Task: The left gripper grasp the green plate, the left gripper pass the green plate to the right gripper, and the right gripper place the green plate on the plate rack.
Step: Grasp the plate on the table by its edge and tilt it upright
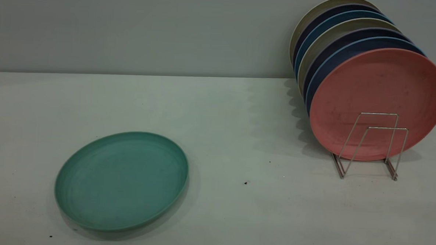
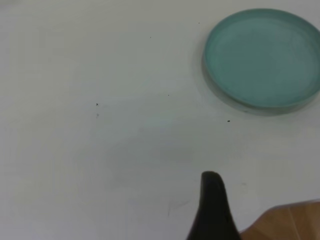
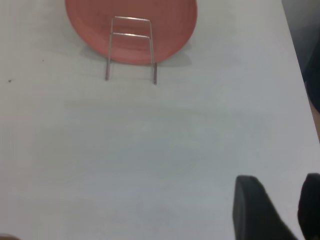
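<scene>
The green plate (image 1: 121, 181) lies flat on the white table at the front left; it also shows in the left wrist view (image 2: 263, 57). The plate rack (image 1: 371, 147) stands at the right, with two empty wire loops in front of a salmon-pink plate (image 1: 377, 96); the rack shows in the right wrist view (image 3: 131, 47) too. My left gripper (image 2: 214, 210) hovers over bare table, well short of the green plate. My right gripper (image 3: 277, 182) is open and empty over bare table, some way from the rack. Neither arm shows in the exterior view.
Several more plates (image 1: 339, 35), cream and dark blue, stand on edge in the rack behind the pink one. A grey wall runs behind the table. The table's right edge (image 3: 299, 75) is near the right gripper. A wooden surface (image 2: 290, 222) shows beside the left gripper.
</scene>
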Available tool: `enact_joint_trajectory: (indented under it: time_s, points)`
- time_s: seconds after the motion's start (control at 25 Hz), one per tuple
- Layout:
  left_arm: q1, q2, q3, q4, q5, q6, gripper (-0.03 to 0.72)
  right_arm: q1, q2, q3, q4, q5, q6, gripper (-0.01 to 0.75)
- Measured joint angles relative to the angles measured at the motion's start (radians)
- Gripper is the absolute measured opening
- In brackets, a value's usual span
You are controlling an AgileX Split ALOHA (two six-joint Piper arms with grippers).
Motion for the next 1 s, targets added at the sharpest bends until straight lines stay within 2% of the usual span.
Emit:
enact_joint_trajectory:
  time_s: [0.8,1.0]
  points:
    - [0.000,0.000,0.000,0.000,0.000,0.000,0.579,0.000,0.000,0.000,0.000,0.000,0.001,0.238]
    - [0.000,0.062,-0.054,0.000,-0.001,-0.025,0.579,0.000,0.024,-0.050,0.007,-0.003,0.002,0.307]
